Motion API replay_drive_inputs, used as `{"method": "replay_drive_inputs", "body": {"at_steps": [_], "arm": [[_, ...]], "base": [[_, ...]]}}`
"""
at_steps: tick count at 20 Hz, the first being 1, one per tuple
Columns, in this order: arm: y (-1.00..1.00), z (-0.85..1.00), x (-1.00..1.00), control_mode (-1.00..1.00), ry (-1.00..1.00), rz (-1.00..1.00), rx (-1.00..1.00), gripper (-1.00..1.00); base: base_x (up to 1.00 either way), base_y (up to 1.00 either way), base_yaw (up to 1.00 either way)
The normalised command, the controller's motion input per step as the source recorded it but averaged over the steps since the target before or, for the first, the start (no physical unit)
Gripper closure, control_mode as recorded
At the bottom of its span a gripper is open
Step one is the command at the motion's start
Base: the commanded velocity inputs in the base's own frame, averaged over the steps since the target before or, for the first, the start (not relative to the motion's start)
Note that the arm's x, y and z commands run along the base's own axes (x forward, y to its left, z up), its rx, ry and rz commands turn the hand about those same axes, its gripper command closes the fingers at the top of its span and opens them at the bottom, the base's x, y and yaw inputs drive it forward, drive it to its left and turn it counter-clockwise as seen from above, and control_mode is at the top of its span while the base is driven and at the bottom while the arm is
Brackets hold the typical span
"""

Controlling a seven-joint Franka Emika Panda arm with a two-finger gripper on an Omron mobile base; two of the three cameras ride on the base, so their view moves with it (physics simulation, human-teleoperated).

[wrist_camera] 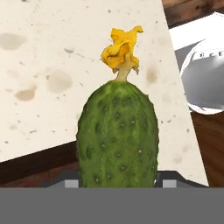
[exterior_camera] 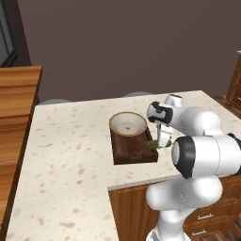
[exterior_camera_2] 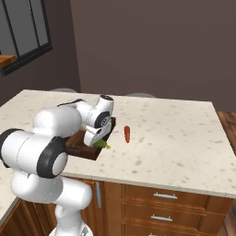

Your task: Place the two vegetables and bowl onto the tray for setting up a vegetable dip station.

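Note:
A dark-green cucumber (wrist_camera: 117,135) with a yellow flower at its tip is held level between my gripper's (wrist_camera: 117,183) fingers. My gripper (exterior_camera: 160,140) hangs at the right front edge of the dark-brown tray (exterior_camera: 134,153), and the cucumber (exterior_camera: 152,145) sits just over that edge. The tan-rimmed bowl (exterior_camera: 128,123) rests on the tray's far end. A slim red pepper (exterior_camera_2: 127,133) lies on the counter to the right of the tray (exterior_camera_2: 82,148). In the right base view the cucumber (exterior_camera_2: 101,144) pokes out below the gripper (exterior_camera_2: 97,138).
The speckled counter (exterior_camera: 70,141) stretches wide to the left and to the right (exterior_camera_2: 184,138) of the tray. Its front edge runs close below the tray, with wooden drawers (exterior_camera_2: 161,203) under it. Two grey stool tops (exterior_camera: 54,101) stand behind the counter.

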Motion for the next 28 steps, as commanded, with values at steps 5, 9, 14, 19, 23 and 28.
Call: {"method": "replay_drive_inputs", "body": {"at_steps": [5,9,14,19,23,28], "arm": [[0.40,0.00,0.11,-1.00,-0.06,-0.17,0.00,1.00],[0.25,-0.01,0.21,-1.00,0.00,0.00,0.00,1.00],[0.20,0.00,0.25,-1.00,-0.01,0.00,0.00,1.00],[0.12,0.00,0.24,-1.00,-0.12,0.02,-0.01,1.00],[0.15,0.00,0.26,-1.00,-0.02,0.05,0.00,1.00],[0.18,-0.05,0.15,-1.00,0.00,0.14,0.00,1.00]], "base": [[0.00,0.00,0.00],[0.00,0.00,0.00],[0.00,0.00,0.00],[0.00,0.00,0.00],[0.00,0.00,0.00],[0.00,0.00,0.00]]}}
